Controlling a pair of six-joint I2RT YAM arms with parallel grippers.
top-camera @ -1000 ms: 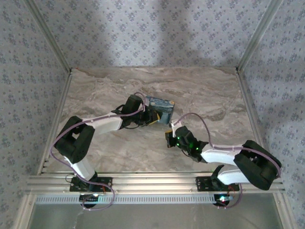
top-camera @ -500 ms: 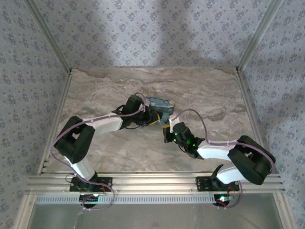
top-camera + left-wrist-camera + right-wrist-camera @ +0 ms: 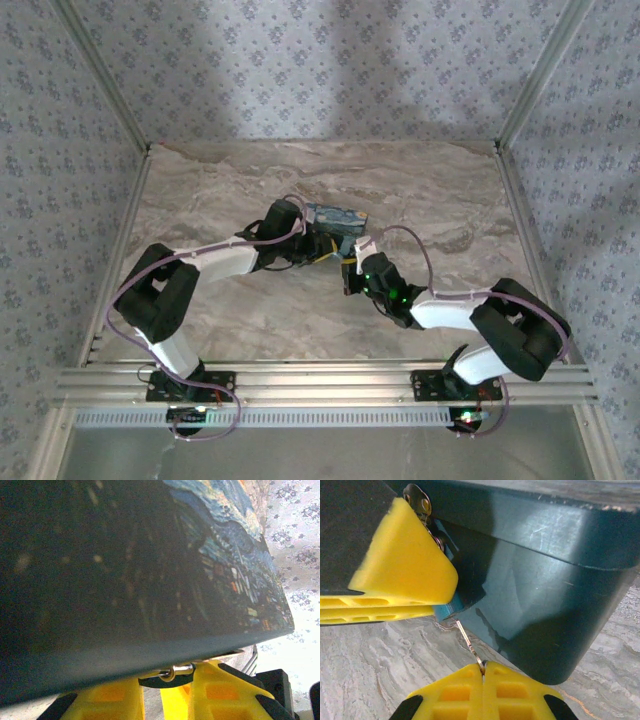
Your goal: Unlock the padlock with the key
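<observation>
The left gripper (image 3: 167, 680) presses in against the low side of the starry-print box (image 3: 338, 222), its jaws drawn in on a small dark piece with a metal ring. This is judged to be the padlock (image 3: 446, 611), whose teal body pokes out under a yellow finger (image 3: 400, 565) at centre left of the right wrist view, hard against the box wall. The hold looks meant to stop the lock swinging on its latch, so the keyhole faces one way.

The right gripper (image 3: 483, 667) has its jaws pressed together on the bow of the thin key (image 3: 468, 641) at the bottom of that frame. The blade slants up and left, and its tip reaches the padlock's lower edge. Whether it has entered the keyway cannot be told. Gripping it at the very end leaves the whole blade free to slide in, then turn.

In the overhead view both arms meet at mid-frame over a marbled grey-beige surface (image 3: 230, 200). Pale wallpaper with a small blue floral print (image 3: 320, 70) closes it in on three sides, and aluminium rails (image 3: 320, 385) run along the near edge — the arm bases are bolted there
</observation>
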